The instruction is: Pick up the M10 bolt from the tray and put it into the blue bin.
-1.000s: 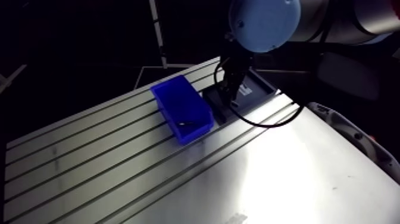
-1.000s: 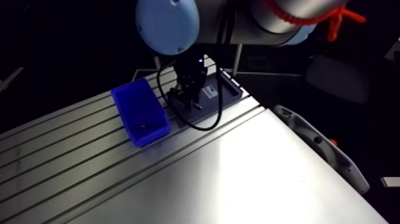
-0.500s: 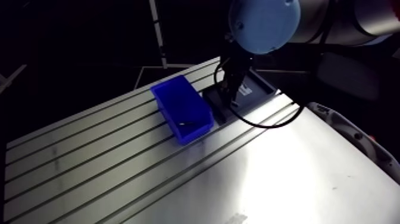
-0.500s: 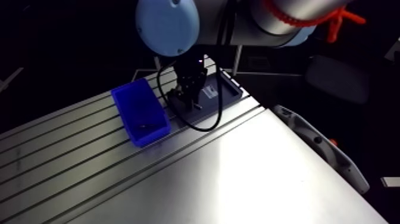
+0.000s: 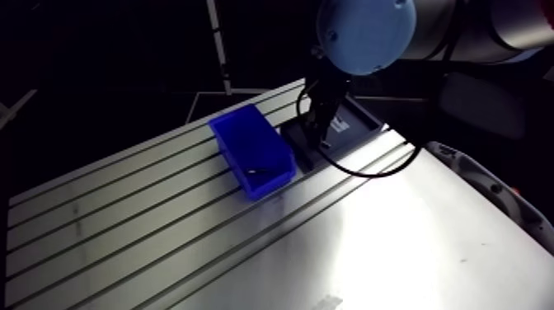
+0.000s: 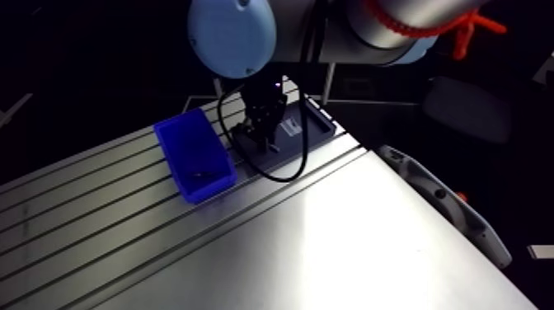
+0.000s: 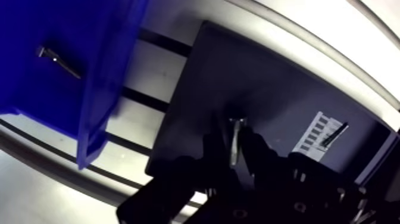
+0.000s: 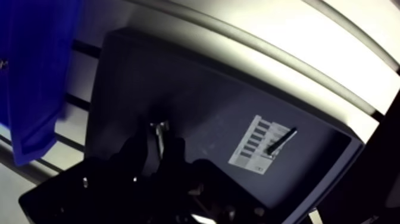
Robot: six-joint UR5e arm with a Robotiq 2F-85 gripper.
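My claw (image 7: 236,156) is clenched on the bolt (image 7: 236,132), still low at the tray (image 7: 196,83) as earlier. Pickup still needs the lift; blue bin (image 7: 104,77) next.

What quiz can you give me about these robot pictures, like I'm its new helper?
1. True or false: the blue plastic bin already has a thin metal bolt inside.
2. Pick one: what is pinched in the black two-finger gripper? A) a silver metal bolt B) a red ball C) nothing
3. Fill the gap: another dark bolt lies on the white paper label in the dark flat ____.
Key: 1 true; 2 A; 3 tray.
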